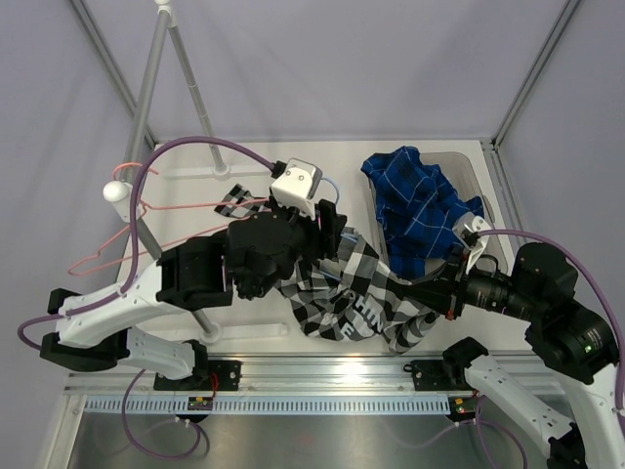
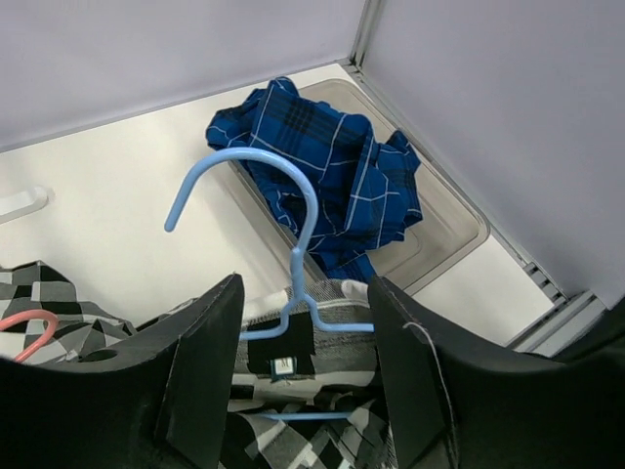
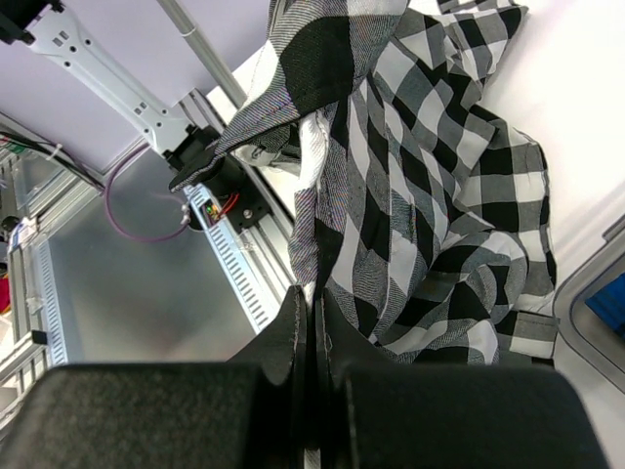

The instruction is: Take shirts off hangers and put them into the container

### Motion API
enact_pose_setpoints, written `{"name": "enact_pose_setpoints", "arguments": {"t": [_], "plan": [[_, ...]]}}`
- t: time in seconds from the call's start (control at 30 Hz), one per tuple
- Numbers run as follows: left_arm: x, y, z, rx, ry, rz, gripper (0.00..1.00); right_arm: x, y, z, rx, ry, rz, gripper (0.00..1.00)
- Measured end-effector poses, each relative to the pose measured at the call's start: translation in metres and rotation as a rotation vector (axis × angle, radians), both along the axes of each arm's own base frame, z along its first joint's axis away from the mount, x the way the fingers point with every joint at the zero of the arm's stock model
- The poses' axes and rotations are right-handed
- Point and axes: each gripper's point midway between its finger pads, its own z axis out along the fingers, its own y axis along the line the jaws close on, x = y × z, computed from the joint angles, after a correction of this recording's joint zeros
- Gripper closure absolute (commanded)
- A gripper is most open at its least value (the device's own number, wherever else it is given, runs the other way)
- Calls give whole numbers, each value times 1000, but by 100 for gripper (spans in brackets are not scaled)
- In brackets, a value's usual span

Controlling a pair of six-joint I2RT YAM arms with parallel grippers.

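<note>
Blue plaid shirt (image 1: 420, 200): off its hanger and heaped in the container (image 1: 480, 181), with some cloth spilling over the rim. This half of the task looks done.
Pink hanger (image 2: 34, 316): at the left by the rack pole (image 1: 146, 98). It seems bare, though its far end is hard to make out.
Checked shirt (image 1: 356, 283): outside the container, held up in the air between the two arms.
Light blue hanger (image 2: 293, 225): shoulders inside the checked shirt's collar, hook standing free, so this shirt is not yet off.
Left gripper (image 2: 305, 293): released, fingers spread on either side of the blue hanger's neck, gripping nothing.
Right gripper (image 3: 312, 327): clenched on a fold of the checked shirt.
Left to do: free the blue hanger, then put the checked shirt into the container.
</note>
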Motion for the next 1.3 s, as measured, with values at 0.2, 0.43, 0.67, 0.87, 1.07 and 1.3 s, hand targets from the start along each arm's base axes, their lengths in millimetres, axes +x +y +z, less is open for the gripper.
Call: {"name": "enact_pose_setpoints", "arguments": {"t": [0.2,0.43,0.67,0.87,1.07,1.3], "plan": [[10,0,-12,15,21,11,89,-6,-1,8,19,-20,15,100],[9,-9,-15,2,36,-23,100,-9,-1,10,20,-16,18,95],[14,2,-5,40,22,-6,100,-2,-6,18,6,-40,-30,26],[18,13,17,28,-7,10,100,3,-12,13,-18,-36,-69,22],[21,18,19,50,-16,18,100,3,-14,7,-27,-30,-84,23],[34,26,24,62,-26,53,100,-4,-20,0,-32,-26,-93,26]]}}
